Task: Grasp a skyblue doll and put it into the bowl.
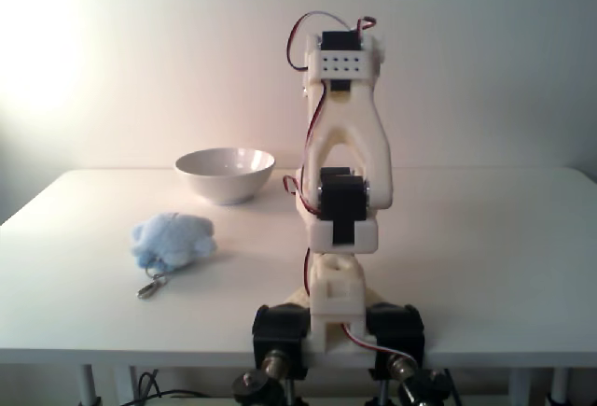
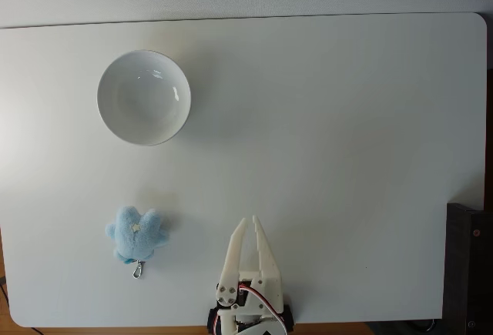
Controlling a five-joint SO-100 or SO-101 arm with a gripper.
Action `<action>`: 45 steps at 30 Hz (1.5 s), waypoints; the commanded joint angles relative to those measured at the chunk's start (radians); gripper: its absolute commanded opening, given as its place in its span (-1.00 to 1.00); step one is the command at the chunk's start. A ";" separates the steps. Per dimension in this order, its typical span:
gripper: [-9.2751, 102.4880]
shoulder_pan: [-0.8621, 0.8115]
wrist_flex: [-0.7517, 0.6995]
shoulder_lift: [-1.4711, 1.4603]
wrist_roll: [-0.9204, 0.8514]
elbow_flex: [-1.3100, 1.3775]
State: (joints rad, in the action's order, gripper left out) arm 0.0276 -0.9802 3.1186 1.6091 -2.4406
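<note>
Clearly, step in hand: nothing is grasped yet; I judge this as the start, before the reach.
Doll: the small fluffy pale-blue plush doll (image 2: 136, 234) lies on the white table (image 2: 347, 158) near its left edge in the view from above, toward the front edge where the arm is mounted; its little metal keychain clasp (image 2: 138, 271) points to that front edge.
Bowl: the round glossy white ceramic bowl (image 2: 143, 97) stands upright and empty, well apart from the doll, closer to the far edge on the same left side.
Gripper: the white plastic 2-finger gripper (image 2: 249, 222) is at the front edge, fingers nearly together with a thin gap, holding nothing.
Next move: the arm should turn left toward the doll, spread the fingers, and come down over the soft body, not the clasp.
Hard to see: in the front view the folded arm (image 1: 340, 182) covers its own gripper, and the bowl's inside is not visible there.
</note>
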 commanded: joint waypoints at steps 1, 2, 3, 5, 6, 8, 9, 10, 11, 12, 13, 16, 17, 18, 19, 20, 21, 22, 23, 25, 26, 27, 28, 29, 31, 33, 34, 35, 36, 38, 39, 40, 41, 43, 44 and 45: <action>-0.84 0.009 0.114 0.288 -0.009 0.025; -0.84 0.009 0.137 0.288 -0.009 0.025; -0.84 0.011 0.155 0.288 -0.009 0.023; -0.84 0.037 0.169 0.288 -0.009 0.023; -0.84 0.058 0.169 0.288 -0.009 0.023; -0.84 0.101 0.169 0.288 -0.009 0.023; -0.84 0.117 0.169 0.288 -0.009 0.025; -0.84 0.123 0.169 0.288 -0.009 0.023; -0.84 0.124 0.163 0.288 -0.009 0.023; -0.84 0.121 0.156 0.288 -0.011 0.021; -0.84 0.118 0.155 0.288 -0.011 0.018; -0.82 0.115 0.166 0.290 -0.008 -0.028; -0.80 0.115 0.169 0.291 0.002 -0.044; -0.78 0.115 0.169 0.291 0.005 -0.052; -0.74 0.115 0.169 0.293 0.005 -0.055; -0.70 0.121 0.169 0.293 0.005 -0.054; -0.64 0.123 0.169 0.293 0.005 -0.054; -0.58 0.123 0.169 0.291 0.005 -0.054; -0.51 0.120 0.169 0.291 0.005 -0.054; -0.36 0.115 0.169 0.291 0.005 -0.054; -0.27 0.114 0.169 0.290 0.002 -0.052; -0.18 0.114 0.169 0.290 0.002 -0.052; -0.10 0.114 0.166 0.290 0.002 -0.052; -0.02 0.114 0.158 0.290 0.002 -0.052; 0.15 0.114 0.156 0.290 -0.006 -0.057; 0.32 0.114 0.155 0.288 -0.008 -0.067; 0.40 0.121 0.155 0.288 -0.008 -0.069; 0.48 0.126 0.155 0.287 -0.008 -0.071; 0.55 0.127 0.155 0.285 -0.009 -0.071; 0.69 0.129 0.155 0.282 -0.009 -0.084; 0.75 0.129 0.155 0.281 -0.009 -0.106; 0.79 0.129 0.155 0.279 -0.009 -0.127; 0.83 0.129 0.156 0.279 -0.009 -0.146; 0.86 0.129 0.156 0.279 -0.009 -0.167; 0.86 0.130 0.156 0.279 -0.011 -0.175; 0.86 0.135 0.156 0.278 -0.011 -0.176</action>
State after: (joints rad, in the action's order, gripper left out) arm 0.1457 -0.8283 3.1140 1.6076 -2.6170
